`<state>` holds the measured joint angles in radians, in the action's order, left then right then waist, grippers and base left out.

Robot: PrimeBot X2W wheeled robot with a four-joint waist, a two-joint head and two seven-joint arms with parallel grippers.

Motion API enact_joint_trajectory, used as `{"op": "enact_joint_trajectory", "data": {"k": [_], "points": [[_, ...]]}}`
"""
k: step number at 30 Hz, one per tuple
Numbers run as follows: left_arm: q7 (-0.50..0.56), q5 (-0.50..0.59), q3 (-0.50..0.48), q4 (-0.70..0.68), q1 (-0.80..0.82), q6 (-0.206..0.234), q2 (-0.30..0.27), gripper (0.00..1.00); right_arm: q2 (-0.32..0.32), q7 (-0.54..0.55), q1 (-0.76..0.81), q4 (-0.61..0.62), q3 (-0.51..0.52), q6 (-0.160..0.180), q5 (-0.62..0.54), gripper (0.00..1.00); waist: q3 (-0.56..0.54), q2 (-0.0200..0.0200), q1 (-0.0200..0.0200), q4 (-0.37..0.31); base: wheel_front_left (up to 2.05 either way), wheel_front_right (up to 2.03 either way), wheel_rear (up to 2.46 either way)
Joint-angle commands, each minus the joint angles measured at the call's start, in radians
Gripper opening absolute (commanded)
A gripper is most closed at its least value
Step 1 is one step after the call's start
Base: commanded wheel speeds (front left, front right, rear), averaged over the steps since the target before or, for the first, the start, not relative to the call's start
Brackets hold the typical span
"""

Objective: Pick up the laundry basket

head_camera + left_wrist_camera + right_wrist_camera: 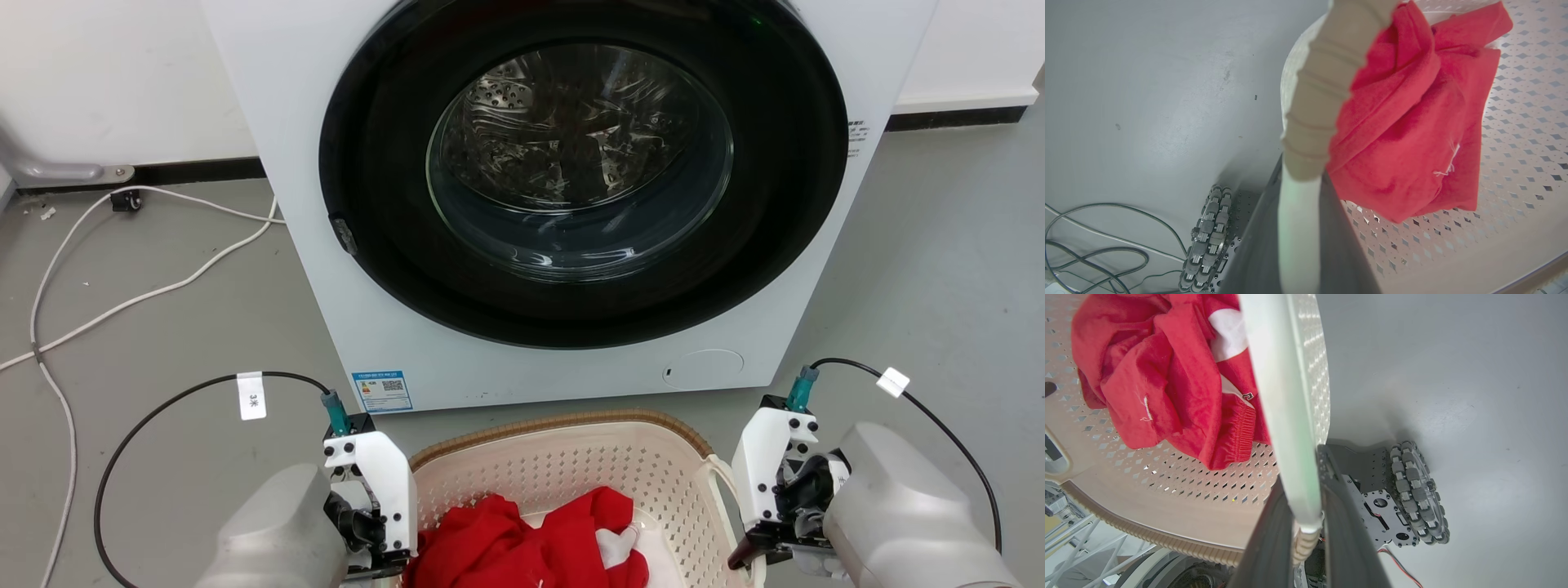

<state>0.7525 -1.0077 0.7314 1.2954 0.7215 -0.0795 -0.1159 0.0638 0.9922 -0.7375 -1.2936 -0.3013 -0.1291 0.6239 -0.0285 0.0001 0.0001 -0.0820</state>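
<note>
The laundry basket [563, 469] is a cream perforated tub with a brown woven rim, low in the head view just in front of the washer. Red and white clothes [522, 543] lie in it. My left gripper [382, 557] is at the basket's left side. In the left wrist view, that gripper [1302, 179] has its dark fingers shut on the white loop handle [1298, 228] below the rim [1323, 81]. My right gripper [755, 551] is at the basket's right side. In the right wrist view, it [1302, 473] is shut on the other white handle [1286, 396].
A white front-loading washer [392, 343] with its round glass door closed stands right behind the basket. White cables [122, 302] trail over the grey floor at the left. My base's roller wheels [1208, 241] [1417, 494] sit close under the basket's sides.
</note>
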Motion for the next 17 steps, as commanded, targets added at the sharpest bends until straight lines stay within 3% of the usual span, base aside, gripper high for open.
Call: {"op": "enact_joint_trajectory", "data": {"k": [1,17], "points": [[0.001,-0.014,-0.002,-0.011,-0.011,-0.019,0.034,0.00,-0.024,-0.002,-0.004,0.008,0.004,-0.003,0.017,0.00,0.000,-0.0001,-0.0001,-0.001,0.00,0.00,0.00],[-0.001,-0.019,0.003,-0.012,-0.012,-0.019,0.035,0.00,-0.025,0.001,0.001,0.008,-0.010,-0.003,0.039,0.00,-0.003,-0.0001,-0.0001,0.000,0.00,0.00,0.00]]}}
